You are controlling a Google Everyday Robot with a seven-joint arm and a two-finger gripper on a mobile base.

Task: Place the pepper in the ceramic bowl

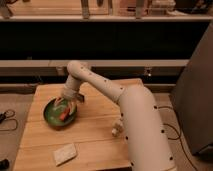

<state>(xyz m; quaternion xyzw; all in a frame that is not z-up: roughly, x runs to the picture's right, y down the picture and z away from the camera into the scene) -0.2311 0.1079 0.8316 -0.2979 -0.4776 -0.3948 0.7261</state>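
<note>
The green ceramic bowl [51, 116] sits on the left part of the wooden table [100, 125]. The small orange-red pepper [64, 114] lies inside the bowl, right of its middle. My gripper [66, 106] hangs just above the bowl at the end of the white arm [100, 87]. Its fingers are spread to either side of the pepper. The pepper sits just below the fingertips, and whether they touch it cannot be told.
A pale flat sponge-like piece [65, 153] lies near the table's front left. A small white object [117, 130] stands by the arm's base. A grey cabinet [195, 100] is at the right. Cables [6, 119] lie on the floor at the left.
</note>
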